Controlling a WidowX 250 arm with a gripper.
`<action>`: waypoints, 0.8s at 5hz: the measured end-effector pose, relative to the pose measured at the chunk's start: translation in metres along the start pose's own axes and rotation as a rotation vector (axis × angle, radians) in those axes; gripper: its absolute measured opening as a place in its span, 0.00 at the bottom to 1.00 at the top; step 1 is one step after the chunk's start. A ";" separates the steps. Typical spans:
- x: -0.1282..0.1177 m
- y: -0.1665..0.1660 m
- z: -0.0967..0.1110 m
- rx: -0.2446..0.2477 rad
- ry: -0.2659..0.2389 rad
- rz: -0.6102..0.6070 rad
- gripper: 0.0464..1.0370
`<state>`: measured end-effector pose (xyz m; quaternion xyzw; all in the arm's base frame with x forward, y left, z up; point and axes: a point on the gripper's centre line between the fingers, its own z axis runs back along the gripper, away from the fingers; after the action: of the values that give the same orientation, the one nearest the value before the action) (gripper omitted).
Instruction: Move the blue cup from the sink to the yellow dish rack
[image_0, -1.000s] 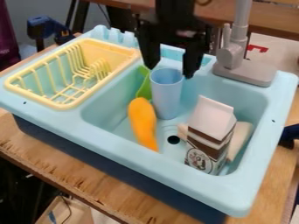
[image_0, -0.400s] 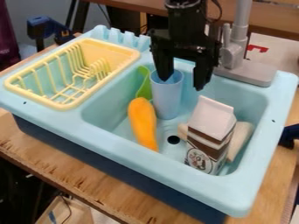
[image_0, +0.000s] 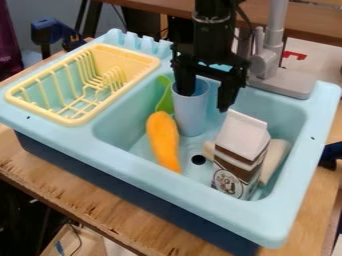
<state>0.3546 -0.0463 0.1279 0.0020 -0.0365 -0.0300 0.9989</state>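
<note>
Blue clamp (image_0: 48, 27): Up at the far left, beyond the sink corner.
Yellow dish rack (image_0: 41, 112): Sitting on the left side of the sink unit, wire dividers and all, with nothing between them.
Tabletop (image_0: 87, 199): Bare wood along the front, carrying the whole sink unit.
Light-blue sink (image_0: 167, 186): Set at a slant, dark blue below the rim.
Green piece (image_0: 163, 101): Leaning at the basin's back left, partly behind the cup.
Orange toy vegetable (image_0: 163, 140): Lying lengthwise in the basin, thick end toward the cup, narrow end toward the front wall.
Light-blue cup (image_0: 192, 118): Standing upright in the basin, mouth up, right under the tool.
Drain (image_0: 198, 159): Dark and round, between vegetable and carton.
Tool (image_0: 206, 100): Released, fingers spread wide! Dipping into the cup's mouth on the left, hanging outside the cup on the right. Gripping nothing.
Carton (image_0: 240, 150): White on top, brown and white below, tilted a little in the basin's front right.
Beige item (image_0: 272, 161): Peeking out from behind the carton, mostly hidden.
Grey faucet (image_0: 267, 65): Rising from the back rim, right of the tool.
</note>
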 end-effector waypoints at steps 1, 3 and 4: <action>0.000 0.001 -0.003 0.008 0.012 -0.002 0.64; -0.001 -0.006 0.011 -0.043 -0.010 -0.015 0.13; -0.002 0.008 0.072 -0.091 -0.198 0.034 0.04</action>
<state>0.3478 -0.0380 0.1992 -0.0471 -0.1337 -0.0145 0.9898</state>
